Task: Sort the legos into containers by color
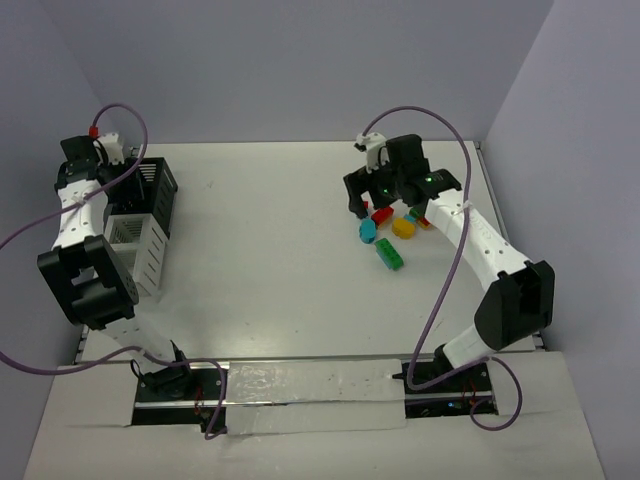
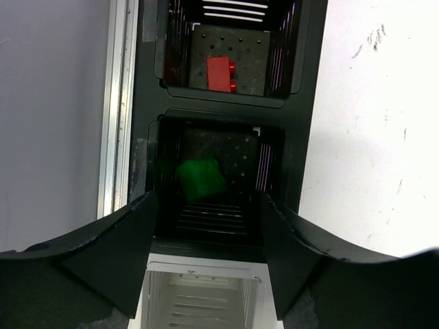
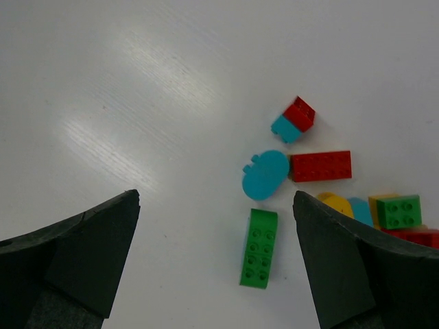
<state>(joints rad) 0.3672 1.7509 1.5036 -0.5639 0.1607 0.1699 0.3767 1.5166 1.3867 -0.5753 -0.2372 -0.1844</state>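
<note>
Left fingers [image 2: 103, 253] apart, empty — white bin [image 2: 158, 301] just beneath them, a blurred green brick [image 2: 200, 178] in the black bin [image 2: 305, 123] between their tips, a red brick [image 2: 219, 73] beyond. Right fingers [image 3: 82, 247] spread wide — long green brick [image 3: 259, 248] between them, cyan piece [image 3: 266, 174] farther.

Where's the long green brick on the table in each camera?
Top external: long green brick right of centre, mid-height.
Left wrist: not in it.
Right wrist: lower centre, lying lengthwise up the picture.
Shared landmark: cyan rounded piece, just off one end of it in both.
</note>
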